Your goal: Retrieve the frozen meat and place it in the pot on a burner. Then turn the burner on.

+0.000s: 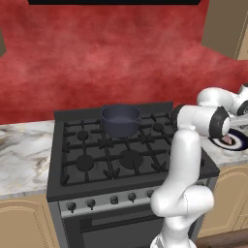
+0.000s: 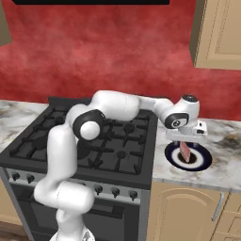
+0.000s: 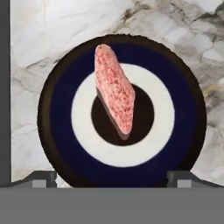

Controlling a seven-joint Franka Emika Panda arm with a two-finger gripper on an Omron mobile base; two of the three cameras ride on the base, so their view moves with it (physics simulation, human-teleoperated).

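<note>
a white robot arm reaches right from the stove (image 1: 97,145) to hover its gripper (image 2: 186,141) over a dark-rimmed plate (image 2: 200,162) on the marble counter (image 2: 221,155), just right of the cooktop. the slab of pink, speckled frozen meat (image 3: 113,94) lies across the plate's (image 3: 61,109) centre, seen from directly above in the hand view, between the two finger tips (image 3: 41,178) spread wide at either side and touching nothing. the claw stands open, holding nothing. the dark blue-grey pot (image 1: 120,119) sits well apart to the left, on the far middle burner (image 1: 121,133) of the black gas stove, against the red back wall (image 1: 121,58). the knobs (image 1: 114,199) line the stove's near front edge.
</note>
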